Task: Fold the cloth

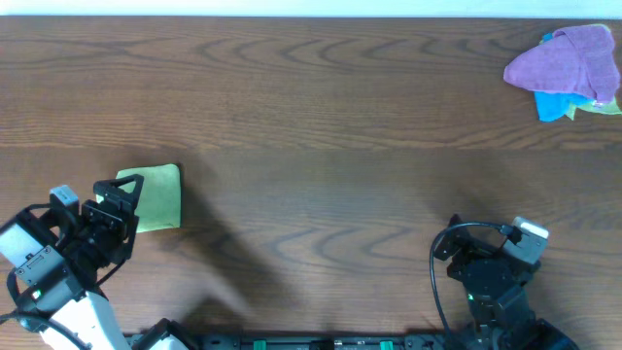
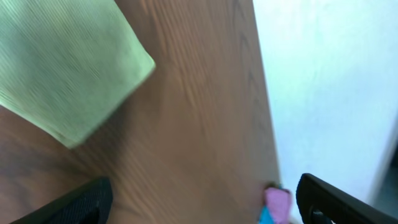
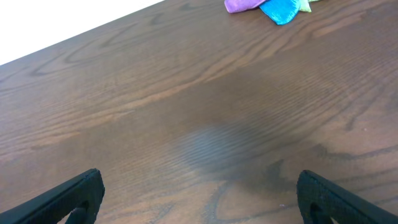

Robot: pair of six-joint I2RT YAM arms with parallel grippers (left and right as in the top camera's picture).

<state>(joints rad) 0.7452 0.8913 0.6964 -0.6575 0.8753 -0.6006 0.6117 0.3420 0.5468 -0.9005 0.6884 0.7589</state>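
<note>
A green cloth (image 1: 158, 197) lies folded into a small rectangle on the table at the left; it also shows in the left wrist view (image 2: 62, 68), flat at the upper left. My left gripper (image 1: 120, 202) is open and empty, just left of the cloth and overlapping its left edge from above. In its wrist view the gripper (image 2: 202, 199) has bare wood between the fingers. My right gripper (image 3: 199, 199) is open and empty over bare table at the front right, where the arm (image 1: 491, 267) sits.
A pile of cloths, purple (image 1: 569, 58) over blue and green ones, lies at the far right corner. It shows in the right wrist view (image 3: 264, 6) and small in the left wrist view (image 2: 277, 202). The table's far edge runs along the top.
</note>
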